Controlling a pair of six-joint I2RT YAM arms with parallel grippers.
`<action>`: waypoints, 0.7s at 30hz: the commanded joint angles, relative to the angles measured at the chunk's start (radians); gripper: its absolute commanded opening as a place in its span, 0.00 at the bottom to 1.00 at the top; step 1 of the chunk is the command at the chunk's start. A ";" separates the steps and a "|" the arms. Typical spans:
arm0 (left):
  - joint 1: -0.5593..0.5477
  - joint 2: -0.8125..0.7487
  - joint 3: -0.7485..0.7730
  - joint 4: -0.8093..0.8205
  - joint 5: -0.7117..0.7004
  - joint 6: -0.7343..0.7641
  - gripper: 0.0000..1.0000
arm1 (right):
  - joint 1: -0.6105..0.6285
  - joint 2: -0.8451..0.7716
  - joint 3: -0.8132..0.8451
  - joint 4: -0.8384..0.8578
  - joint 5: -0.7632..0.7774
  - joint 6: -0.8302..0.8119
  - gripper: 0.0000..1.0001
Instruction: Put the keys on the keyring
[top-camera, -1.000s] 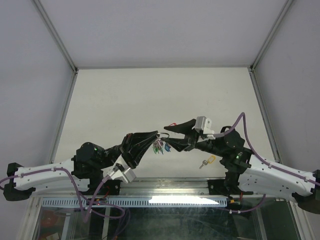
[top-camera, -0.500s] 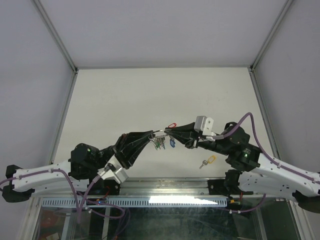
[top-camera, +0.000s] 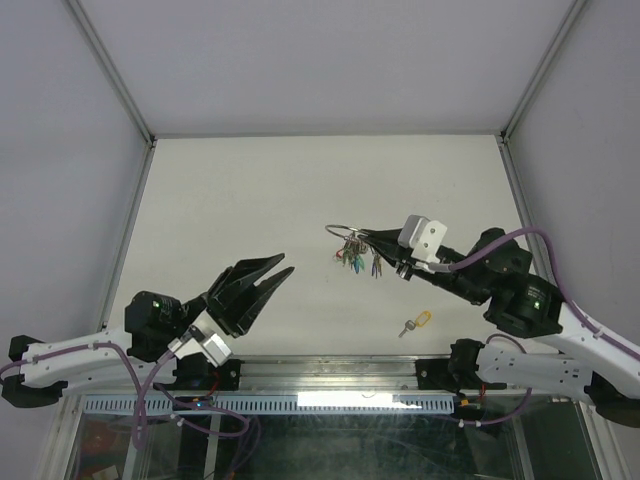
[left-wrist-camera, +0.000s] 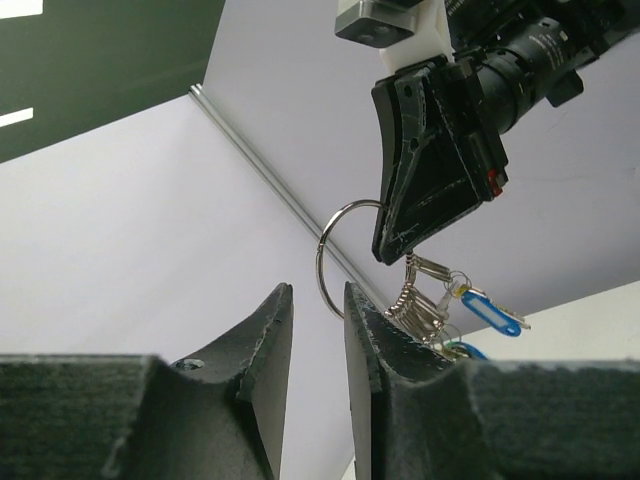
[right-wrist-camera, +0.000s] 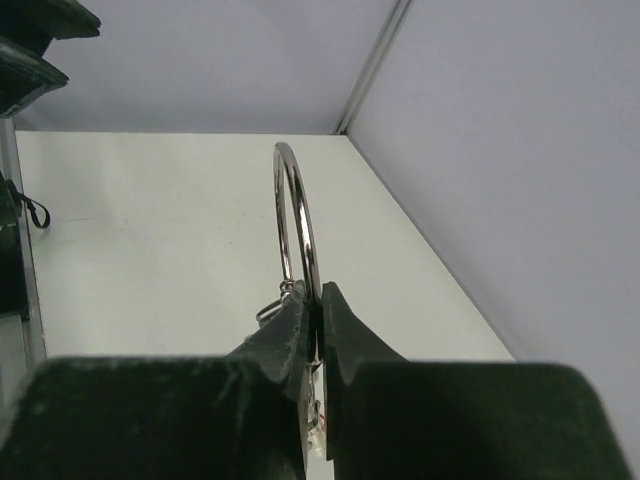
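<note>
My right gripper (top-camera: 365, 238) is shut on the keyring (top-camera: 340, 231) and holds it above the table. Several keys (top-camera: 355, 258) with green and blue heads hang from the ring. The ring stands upright between the right fingers in the right wrist view (right-wrist-camera: 297, 225). In the left wrist view the keyring (left-wrist-camera: 330, 262) and a blue-headed key (left-wrist-camera: 490, 312) show beyond my open, empty left gripper (left-wrist-camera: 316, 300). My left gripper (top-camera: 278, 264) sits high above the table and to the left, apart from the ring. One yellow-headed key (top-camera: 414, 322) lies on the table near the right arm.
The white table (top-camera: 250, 200) is bounded by grey walls with metal rails (top-camera: 125, 250) at the left, back and right. A metal rail (top-camera: 330, 375) runs along the near edge by the arm bases.
My left gripper has let go of the keyring, opened and pulled back to the left. My right gripper kept the ring with the keys and shifted slightly right.
</note>
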 joint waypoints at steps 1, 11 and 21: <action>0.000 0.018 0.022 -0.011 -0.042 -0.026 0.26 | -0.001 0.033 0.129 -0.147 -0.023 -0.062 0.00; 0.000 0.134 0.099 -0.090 0.020 -0.037 0.30 | -0.001 0.068 0.164 -0.266 -0.226 -0.136 0.00; 0.000 0.194 0.135 -0.146 0.018 -0.098 0.34 | -0.001 0.064 0.159 -0.224 -0.322 -0.191 0.00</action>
